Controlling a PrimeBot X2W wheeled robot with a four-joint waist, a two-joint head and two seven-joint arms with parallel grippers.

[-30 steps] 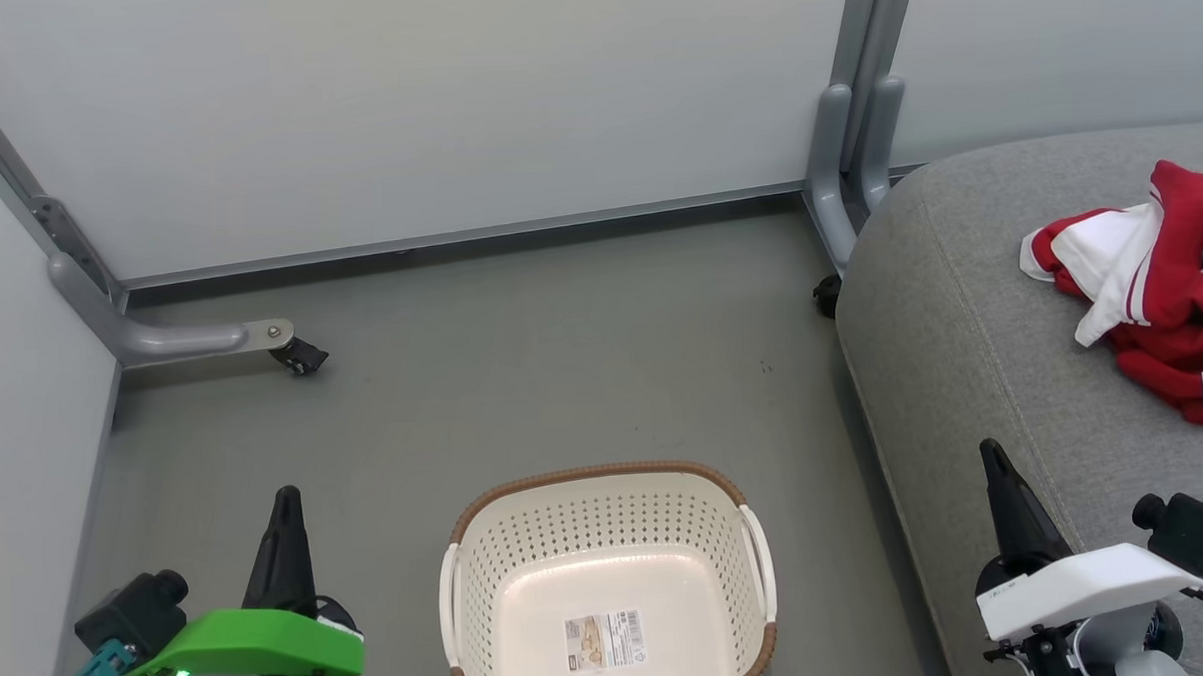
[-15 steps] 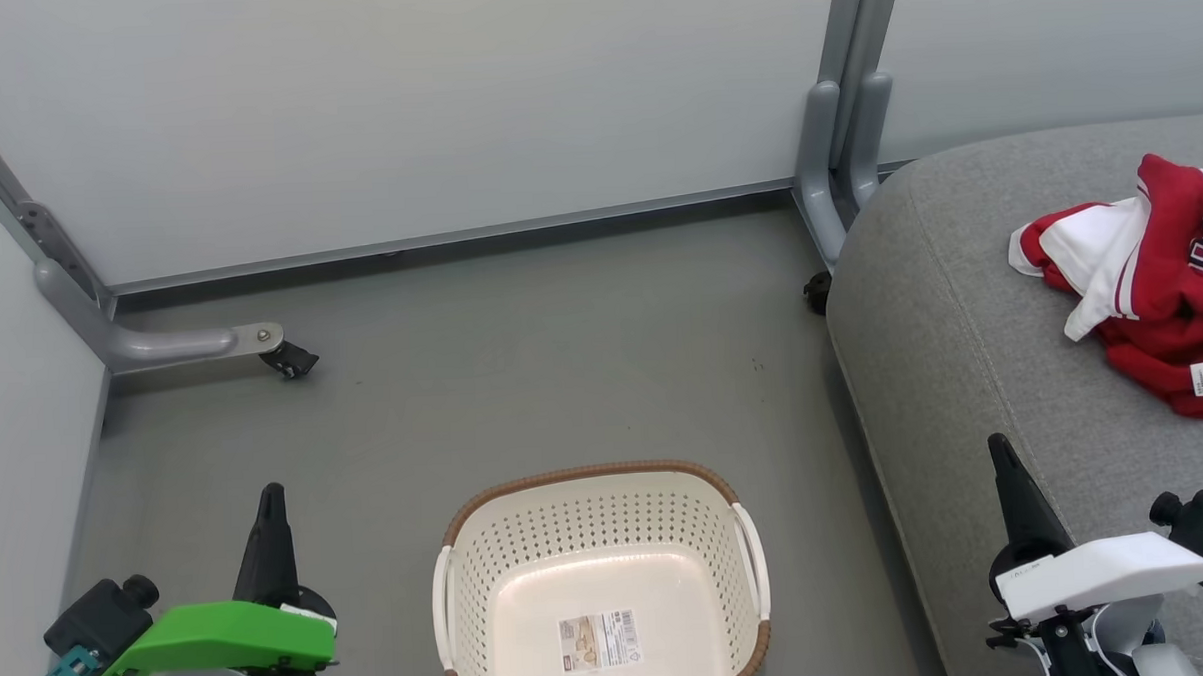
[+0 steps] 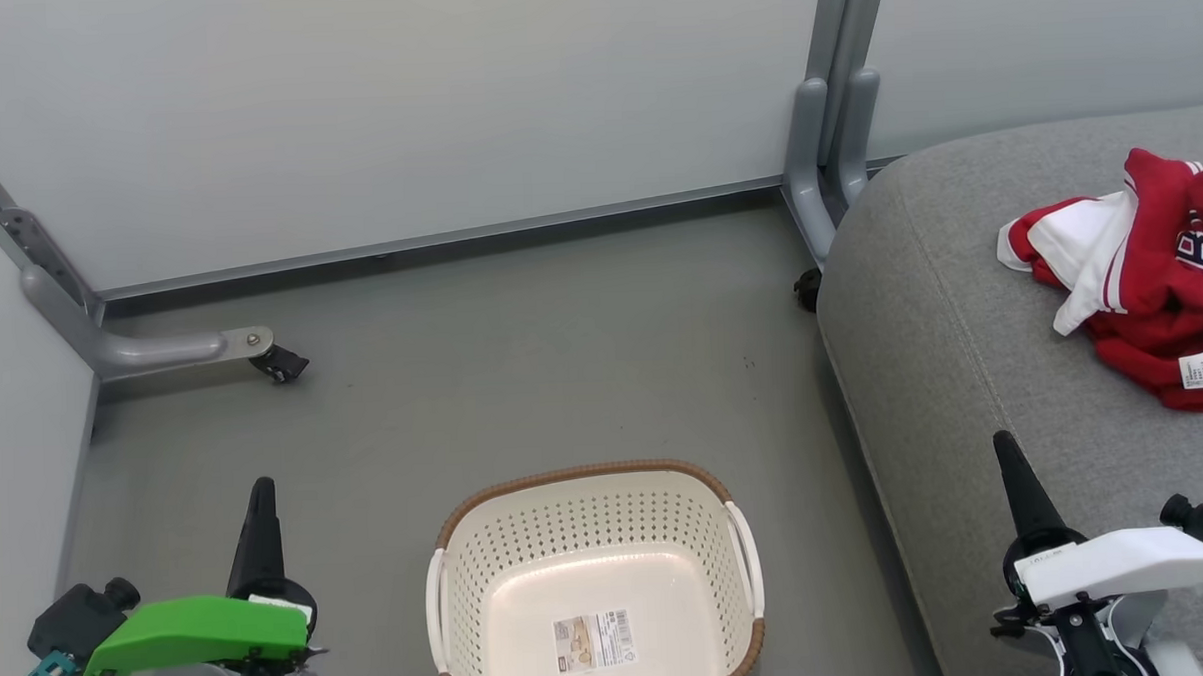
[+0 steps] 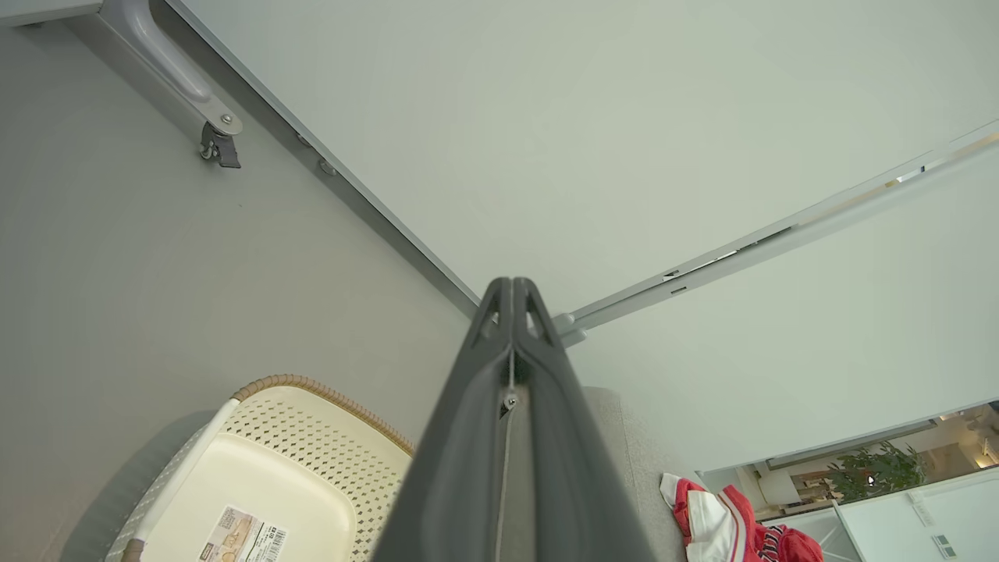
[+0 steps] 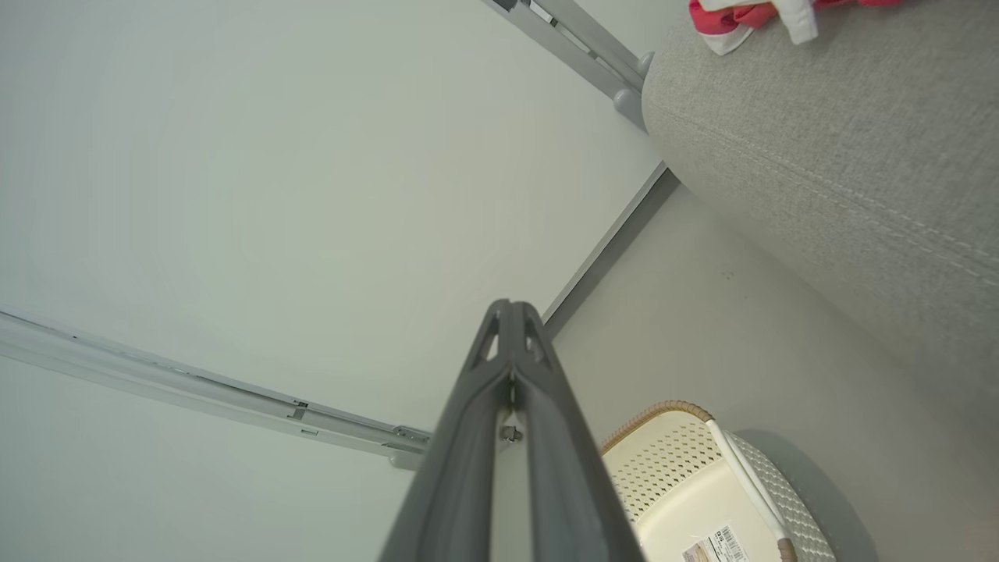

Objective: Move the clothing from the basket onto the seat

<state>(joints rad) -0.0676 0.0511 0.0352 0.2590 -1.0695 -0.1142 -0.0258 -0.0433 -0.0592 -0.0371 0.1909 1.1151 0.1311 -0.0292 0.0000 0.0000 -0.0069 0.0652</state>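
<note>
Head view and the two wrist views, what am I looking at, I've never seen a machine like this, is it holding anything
This is a wheeled robot with two arms. The head view looks down from a camera on its head: the left gripper, under a green cover, is at lower left, the right gripper, under a white cover, at lower right. Each dark spike is two long fingers pressed together, so both grippers are shut and hold nothing. The wrist views come from cameras on the arms, looking along those fingers, hence the dark wedge rising from the bottom. On the grey floor stands the basket, with a paper label inside and no clothes. The red and white clothing lies on the grey seat at the right.
</note>
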